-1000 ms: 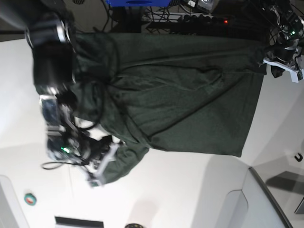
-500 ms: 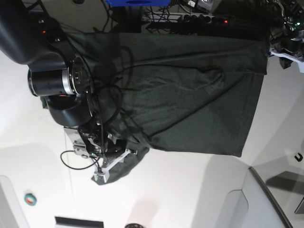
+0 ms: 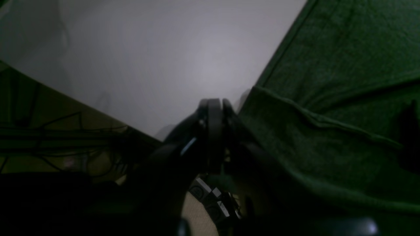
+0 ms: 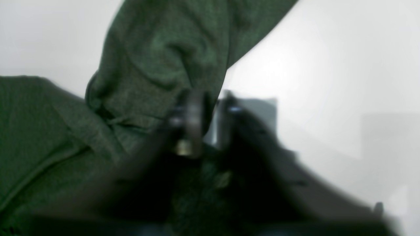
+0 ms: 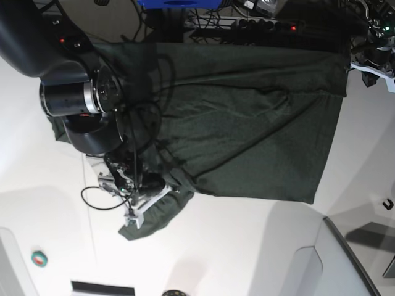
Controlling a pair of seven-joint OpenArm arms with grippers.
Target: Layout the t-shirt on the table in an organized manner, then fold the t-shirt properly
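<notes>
T-shirt (image 5: 247,129): spread wide over the table (image 5: 234,246), one sleeve bunched by the right arm
Right gripper (image 4: 210,108): closing on the sleeve cloth (view blurred)
Left gripper (image 3: 215,111): clenched at the shirt's hem corner, table edge beside it

A small round teal-and-red object (image 5: 39,258) lies at the near left corner of the base view. Just right of it, at the bottom edge, sits a flat black rectangular strip (image 5: 102,288), and further right a dark round item (image 5: 174,293) is cut off by the frame. A raised grey-white panel with a dark edge (image 5: 345,259) fills the near right corner, with a small black hook-shaped piece (image 5: 387,204) beside it. Along the far edge stand a blue plastic box (image 5: 176,4) and a black power strip with a red light (image 5: 271,26) among tangled dark cables (image 5: 213,18).
</notes>
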